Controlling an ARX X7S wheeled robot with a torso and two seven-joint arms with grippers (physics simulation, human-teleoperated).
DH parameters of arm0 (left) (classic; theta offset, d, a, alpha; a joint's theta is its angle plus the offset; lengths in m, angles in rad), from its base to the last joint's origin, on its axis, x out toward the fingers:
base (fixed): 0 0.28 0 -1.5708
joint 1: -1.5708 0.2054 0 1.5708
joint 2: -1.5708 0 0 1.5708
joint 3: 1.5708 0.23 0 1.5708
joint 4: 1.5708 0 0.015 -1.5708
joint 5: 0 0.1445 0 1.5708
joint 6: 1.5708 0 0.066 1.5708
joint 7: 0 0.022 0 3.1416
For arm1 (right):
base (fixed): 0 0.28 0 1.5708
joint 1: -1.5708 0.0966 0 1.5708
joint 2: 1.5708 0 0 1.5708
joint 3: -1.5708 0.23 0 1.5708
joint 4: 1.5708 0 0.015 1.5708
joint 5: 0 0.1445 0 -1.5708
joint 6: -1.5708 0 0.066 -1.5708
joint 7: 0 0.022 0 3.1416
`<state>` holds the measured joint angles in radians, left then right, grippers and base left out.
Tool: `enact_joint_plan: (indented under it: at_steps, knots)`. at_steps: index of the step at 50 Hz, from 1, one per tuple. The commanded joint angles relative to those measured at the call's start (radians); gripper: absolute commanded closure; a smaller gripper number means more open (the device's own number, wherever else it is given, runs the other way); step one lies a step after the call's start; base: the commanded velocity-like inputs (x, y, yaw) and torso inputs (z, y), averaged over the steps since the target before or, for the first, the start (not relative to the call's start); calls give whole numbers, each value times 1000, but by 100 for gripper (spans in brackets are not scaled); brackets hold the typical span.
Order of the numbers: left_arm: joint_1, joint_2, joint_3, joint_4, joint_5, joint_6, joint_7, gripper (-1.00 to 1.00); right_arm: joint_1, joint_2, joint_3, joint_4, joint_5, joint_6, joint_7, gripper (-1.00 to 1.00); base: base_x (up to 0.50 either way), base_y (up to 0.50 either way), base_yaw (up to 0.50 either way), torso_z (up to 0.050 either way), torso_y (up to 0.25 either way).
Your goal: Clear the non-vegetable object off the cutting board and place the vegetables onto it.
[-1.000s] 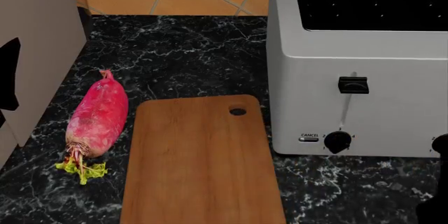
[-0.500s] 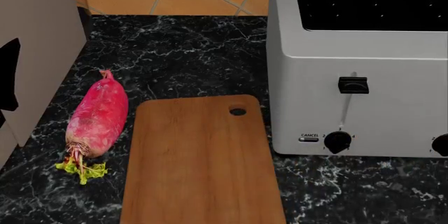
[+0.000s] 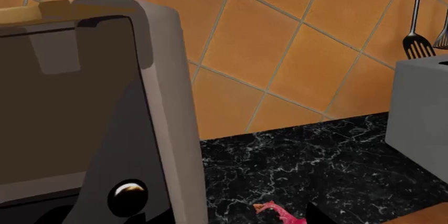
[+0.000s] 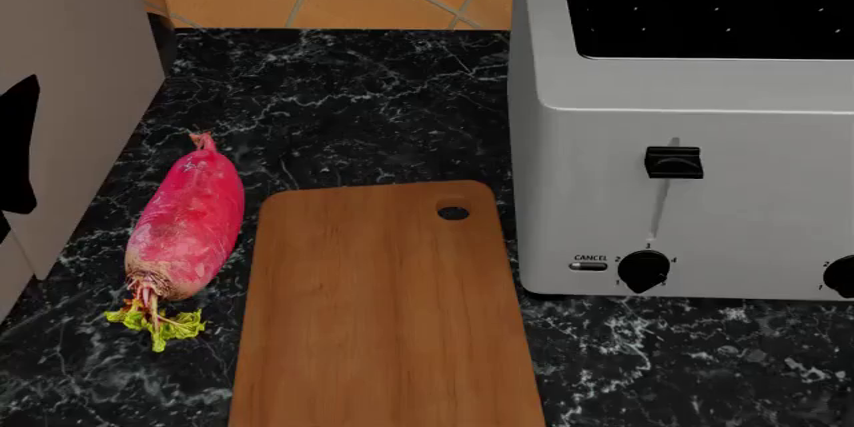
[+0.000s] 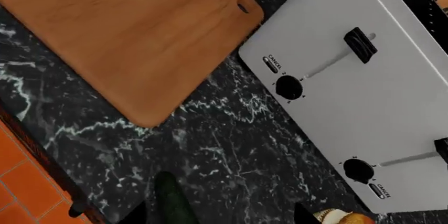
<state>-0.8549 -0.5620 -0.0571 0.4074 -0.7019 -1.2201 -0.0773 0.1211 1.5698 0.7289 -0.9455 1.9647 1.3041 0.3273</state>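
A: Looking for the jaws first. Head view shows only part of the left arm, at the left edge. Right wrist view has two dark tips at the frame edge, probably the right gripper point(image 5: 217, 214), but can't tell if they're spread or closed. Nothing sits between them as far as I can see.

B: And the left?

A: Left wrist view shows just a dark sliver at the edge, so no call on the left jaws either.

B: OK, what's nearest the right tips?

A: Cucumber point(image 5: 173, 200), dark green, lying on the black marble tabletop point(image 5: 231, 145) just beside one tip, not touching the board. Cupcake point(image 5: 343, 216) is by the other tip, partly cut off, on the tabletop close to the toaster point(image 5: 364, 87) front, off the board.

B: Board itself?

A: Cutting board point(image 4: 384, 307) lies flat w/ bare wood, hole point(image 4: 453, 213) at the far end, right edge near the toaster. Nothing on it.

B: Radish?

A: Radish point(image 4: 187, 225) lies on the tabletop just left of the board, roughly parallel to it, apart from its edge. Green leaves point(image 4: 158, 323) point toward the robot, thin root tip away.

B: Anything else?

A: Grey appliance point(image 3: 91, 108) at the left, orange tiled wall point(image 3: 280, 51) behind, utensils point(image 3: 420, 30) hanging on the wall above the toaster.
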Motion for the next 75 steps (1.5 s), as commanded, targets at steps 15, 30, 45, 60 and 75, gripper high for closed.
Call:
enact_joint_plan:
  at_steps: [15, 30, 45, 60, 75]
  knots:
    - [-22, 37, -10, -48, -65, 32, -57, -100, -70, 1, -98, -63, -139, -33, -138, -100, 18, 0, -10, 1, 0]
    - [-23, 37, -7, -49, -71, 32, -62, -100, -149, 1, -193, 0, -321, -70, -178, -100, 15, 0, -11, 1, 0]
    - [-10, 33, -1, -55, -68, 49, -60, -100, -262, 1, -328, 39, -483, -192, -200, -100, 17, 0, -11, 1, 0]
    - [-6, 30, 0, -58, -72, 53, -63, -100, 578, -367, -1068, 157, -489, 198, -90, -100, 22, 2, -6, 0, 0]
    - [1, 27, -6, -56, -79, 58, -67, -100, 666, -369, -1107, 147, -442, 222, -48, 100, 21, 5, -4, -2, 0]
